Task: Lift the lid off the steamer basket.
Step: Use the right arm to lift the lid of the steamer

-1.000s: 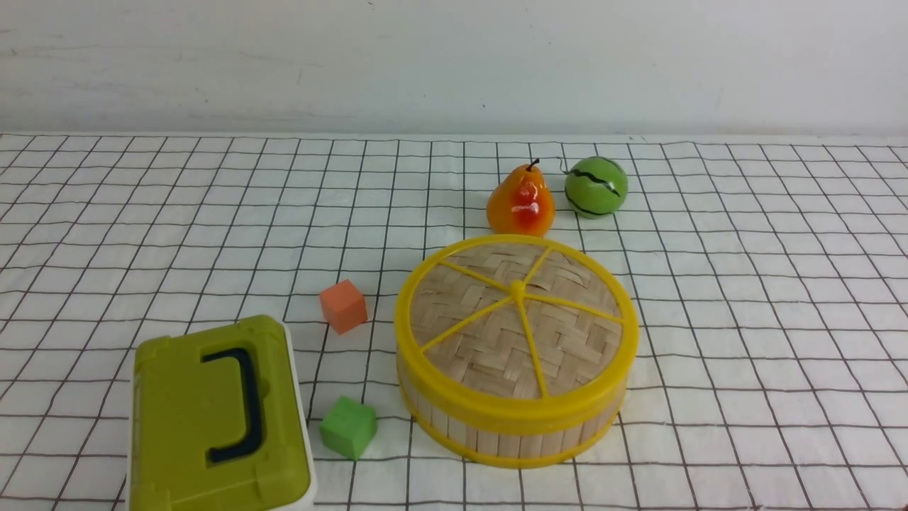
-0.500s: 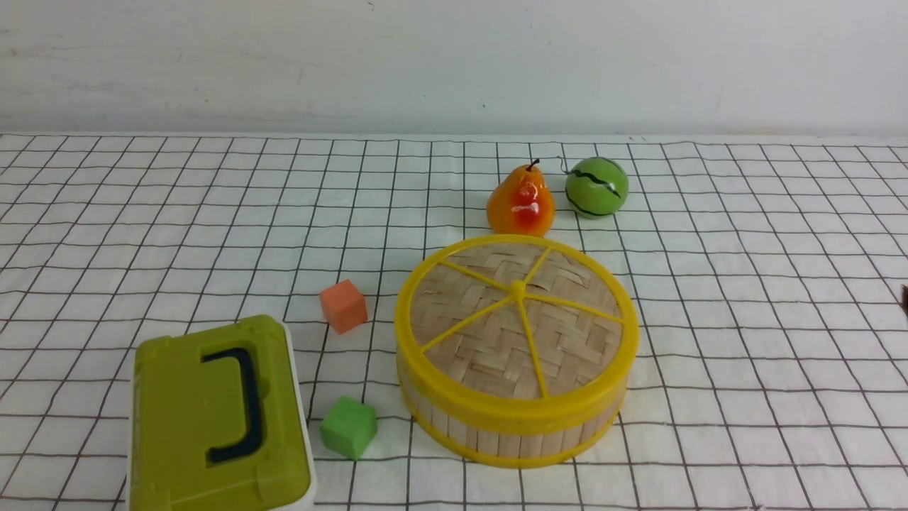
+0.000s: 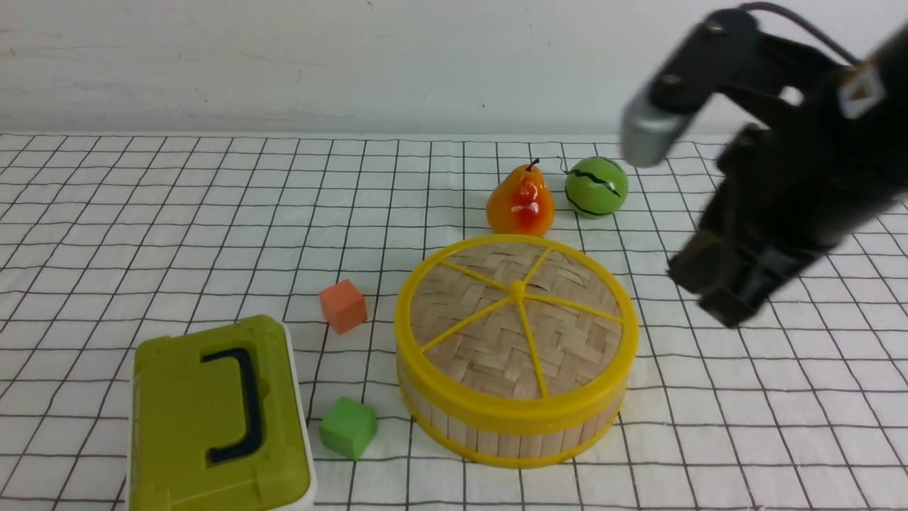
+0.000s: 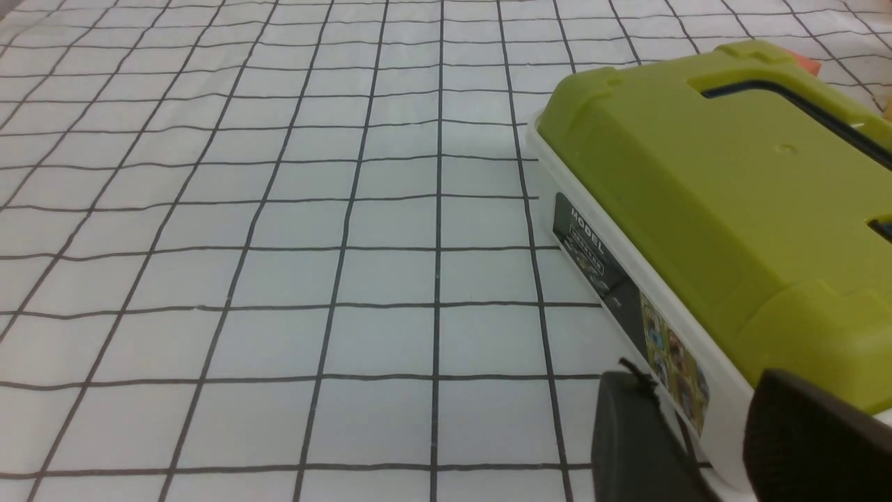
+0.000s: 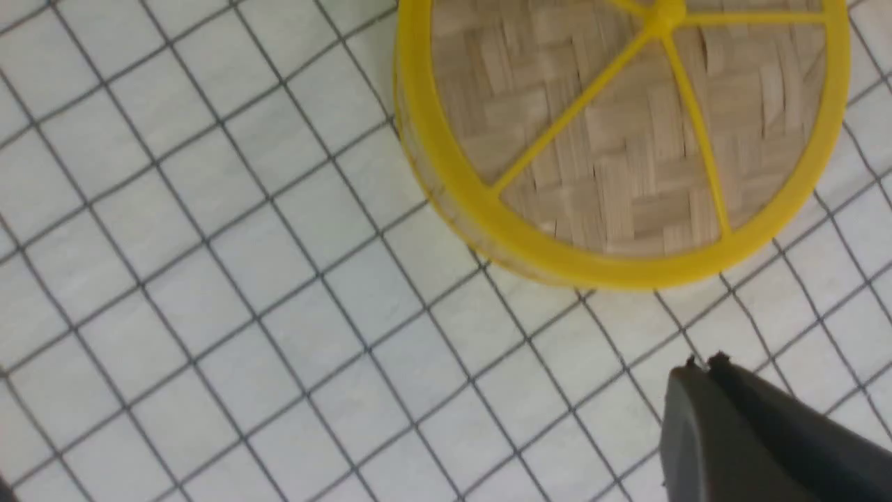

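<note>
Two round parts sit stacked on the gridded cloth [image 3: 723, 433]: the steamer basket [image 3: 521, 446], with its slatted bamboo wall, and the lid [image 3: 489, 355], woven bamboo with a yellow rim and five yellow spokes. The lid lies flat on top of the basket and covers it. Beyond the basket, near its far edge, stands an orange-red pear [image 3: 521, 202], its base partly hidden by the lid's rim; whether the two touch I cannot tell. The green ball [image 3: 596, 187] with dark stripes is also beyond the basket, just to the right of the pear. To the left of the basket are two small cubes: a salmon cube [image 3: 343, 306] a little farther off and a green cube [image 3: 348, 428] nearer the camera. Farther left of the basket, past the green cube, lies the olive-green box [image 3: 202, 419] with a dark handle [image 3: 245, 404].

The right arm [image 3: 794, 163] hangs to the right of the basket, dark and blurred in the front view, so its outline is probably only roughly readable there. In its wrist view the right gripper [image 5: 706, 364] has its tips together, with nothing held. The left gripper [image 4: 697, 375] has its fingers apart, near the olive-green box, well apart from the basket.
</note>
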Controlling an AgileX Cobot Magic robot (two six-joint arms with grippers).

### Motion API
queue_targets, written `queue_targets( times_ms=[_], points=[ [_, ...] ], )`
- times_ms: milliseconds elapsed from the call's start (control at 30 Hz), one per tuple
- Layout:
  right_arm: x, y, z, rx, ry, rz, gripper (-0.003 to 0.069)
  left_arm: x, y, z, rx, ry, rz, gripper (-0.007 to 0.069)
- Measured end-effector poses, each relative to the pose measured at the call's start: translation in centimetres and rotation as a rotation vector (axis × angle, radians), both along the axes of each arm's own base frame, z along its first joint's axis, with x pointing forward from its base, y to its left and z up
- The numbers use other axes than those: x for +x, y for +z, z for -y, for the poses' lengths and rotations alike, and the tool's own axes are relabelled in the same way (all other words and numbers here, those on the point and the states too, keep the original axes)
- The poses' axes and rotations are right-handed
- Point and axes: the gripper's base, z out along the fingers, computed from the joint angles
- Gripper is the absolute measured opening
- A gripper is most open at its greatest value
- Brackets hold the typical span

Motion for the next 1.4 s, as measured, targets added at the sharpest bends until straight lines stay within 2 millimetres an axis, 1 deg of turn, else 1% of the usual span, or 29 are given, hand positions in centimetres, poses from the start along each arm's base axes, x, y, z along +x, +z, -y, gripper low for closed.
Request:
queue_targets(
  times_ms=[33, 67, 100, 133, 167, 233, 300, 367, 400, 433, 467, 567, 633, 667, 767, 967, 1000, 1033, 1067, 1133, 1267, 1333, 1367, 1400],
  points=[
    [0.2, 0.0, -0.2, 0.001, -0.004, 0.000, 0.0006, 0.0, 0.0, 0.0, 0.000, 0.000, 0.000, 0.0239],
    [1.1, -0.3, -0.9, 0.001, -0.011, -0.006, 0.0016, 0.0, 0.0, 0.0, 0.000, 0.000, 0.000, 0.0239],
    [2.7, -0.8, -2.0, 0.000, -0.031, -0.019, 0.0038, 0.0, 0.0, 0.0, 0.000, 0.000, 0.000, 0.0239],
    [3.0, -1.0, -2.3, 0.000, -0.037, -0.023, 0.0051, 0.0, 0.0, 0.0, 0.000, 0.000, 0.000, 0.0239],
    [4.5, -1.8, -3.2, 0.001, -0.064, -0.042, 0.0096, 0.0, 0.0, 0.0, 0.000, 0.000, 0.000, 0.0239],
    [5.8, -2.6, -4.1, 0.003, -0.088, -0.062, 0.0156, 0.0, 0.0, 0.0, 0.000, 0.000, 0.000, 0.0239],
    [7.7, -4.1, -5.3, 0.001, -0.121, -0.093, 0.0254, 0.0, 0.0, 0.0, 0.000, 0.000, 0.000, 0.0239],
    [8.8, -5.2, -6.0, 0.000, -0.145, -0.114, 0.0342, 0.0, 0.0, 0.0, 0.000, 0.000, 0.000, 0.0239],
    [9.3, -5.7, -6.3, 0.002, -0.158, -0.123, 0.0374, 0.0, 0.0, 0.0, 0.000, 0.000, 0.000, 0.0239],
    [9.6, -6.0, -6.5, 0.000, -0.161, -0.126, 0.0382, 0.0, 0.0, 0.0, 0.000, 0.000, 0.000, 0.0239],
    [10.4, -6.9, -7.0, -0.003, -0.178, -0.140, 0.0435, 0.0, 0.0, 0.0, 0.000, 0.000, 0.000, 0.0239],
    [11.8, -8.9, -7.8, -0.015, -0.216, -0.167, 0.0496, 0.0, 0.0, 0.0, 0.000, 0.000, 0.000, 0.0239],
    [12.4, -9.9, -8.0, -0.032, -0.237, -0.176, 0.0508, 0.0, 0.0, 0.0, 0.000, 0.000, 0.000, 0.0239],
    [12.8, -10.7, -8.2, -0.046, -0.251, -0.179, 0.0510, 0.0, 0.0, 0.0, 0.000, 0.000, 0.000, 0.0239],
    [13.5, -11.8, -8.2, -0.057, -0.292, -0.183, 0.0504, 0.0, 0.0, 0.0, 0.000, 0.000, 0.000, 0.0239],
    [14.6, -12.2, -7.2, -0.030, -0.360, -0.193, 0.0449, 0.0, 0.0, 0.0, 0.000, 0.000, 0.000, 0.0239],
    [14.8, -12.3, -6.9, -0.001, -0.377, -0.221, 0.0416, 0.0, 0.0, 0.0, 0.000, 0.000, 0.000, 0.0239],
    [14.8, -12.3, -6.9, -0.001, -0.377, -0.221, 0.0412, 0.0, 0.0, 0.0, 0.000, 0.000, 0.000, 0.0239],
    [14.9, -12.5, -7.0, 0.015, -0.381, -0.238, 0.0375, 0.0, 0.0, 0.0, 0.000, 0.000, 0.000, 0.0239],
    [14.9, -12.6, -7.0, 0.028, -0.382, -0.254, 0.0334, 0.0, 0.0, 0.0, 0.000, 0.000, 0.000, 0.0239],
    [14.7, -12.7, -7.3, 0.045, -0.352, -0.275, 0.0227, 0.0, 0.0, 0.0, 0.000, 0.000, 0.000, 0.0239],
    [14.7, -12.7, -7.4, 0.045, -0.343, -0.279, 0.0184, 0.0, 0.0, 0.0, 0.000, 0.000, 0.000, 0.0239],
    [14.7, -12.7, -7.4, 0.044, -0.342, -0.280, 0.0181, 0.0, 0.0, 0.0, 0.000, 0.000, 0.000, 0.0239],
    [14.7, -12.6, -7.4, 0.041, -0.336, -0.282, 0.0153, 0.0, 0.0, 0.0, 0.000, 0.000, 0.000, 0.0239]
  ],
)
